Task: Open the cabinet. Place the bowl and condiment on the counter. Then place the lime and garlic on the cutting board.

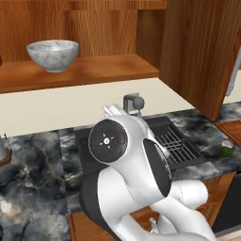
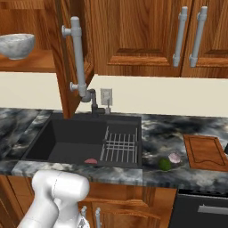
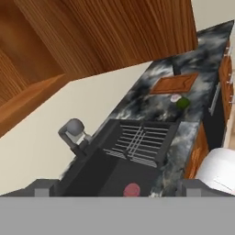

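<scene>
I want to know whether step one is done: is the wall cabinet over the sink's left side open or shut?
Open. The cabinet door is swung out, edge-on, its handle facing away from the shelf, and the bowl sits exposed on the shelf inside.

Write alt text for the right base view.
A reddish-brown wood wall cabinet stands open, a pale grey marbled bowl on its shelf. Below, a small green lime and whitish-pink garlic bulb lie on the black marbled counter beside a square wooden cutting board.

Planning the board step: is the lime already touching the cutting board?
Apart. The right base view shows bare counter between the lime and the cutting board.
</scene>
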Motion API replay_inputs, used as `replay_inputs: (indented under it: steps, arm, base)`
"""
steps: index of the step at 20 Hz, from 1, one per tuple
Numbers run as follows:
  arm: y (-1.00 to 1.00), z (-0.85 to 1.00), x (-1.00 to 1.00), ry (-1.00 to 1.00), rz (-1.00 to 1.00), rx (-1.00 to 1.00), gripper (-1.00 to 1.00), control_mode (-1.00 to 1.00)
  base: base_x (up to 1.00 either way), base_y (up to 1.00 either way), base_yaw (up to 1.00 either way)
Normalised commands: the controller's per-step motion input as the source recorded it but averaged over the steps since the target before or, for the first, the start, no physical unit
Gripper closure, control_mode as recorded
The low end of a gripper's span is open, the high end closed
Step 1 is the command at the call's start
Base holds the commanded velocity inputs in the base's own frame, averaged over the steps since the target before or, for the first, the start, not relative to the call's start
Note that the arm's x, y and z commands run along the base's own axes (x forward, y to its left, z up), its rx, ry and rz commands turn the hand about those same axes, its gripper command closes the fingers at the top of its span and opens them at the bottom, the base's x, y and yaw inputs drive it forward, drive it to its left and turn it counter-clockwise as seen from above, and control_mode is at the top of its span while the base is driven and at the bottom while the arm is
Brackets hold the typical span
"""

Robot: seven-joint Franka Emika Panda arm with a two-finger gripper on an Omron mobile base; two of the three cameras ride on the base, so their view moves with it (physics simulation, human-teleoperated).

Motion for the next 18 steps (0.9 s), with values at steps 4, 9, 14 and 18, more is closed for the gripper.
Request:
replay_inputs:
  steps: [4,9,14,18]
  arm:
    - [0.06,0.23,-0.01,-0.04,-0.03,0.11,-1.00,-1.00]
    - [0.04,0.42,0.00,-0.06,-0.04,0.07,-1.00,-1.00]
    - [0.11,0.38,0.00,-0.05,-0.05,0.07,-1.00,-1.00]
    - [0.12,0.29,0.00,-0.06,-0.06,0.08,-1.00,-1.00]
  base:
    - [0.00,0.00,0.00]
    - [0.00,0.00,0.00]
    - [0.00,0.00,0.00]
    - [0.00,0.00,0.00]
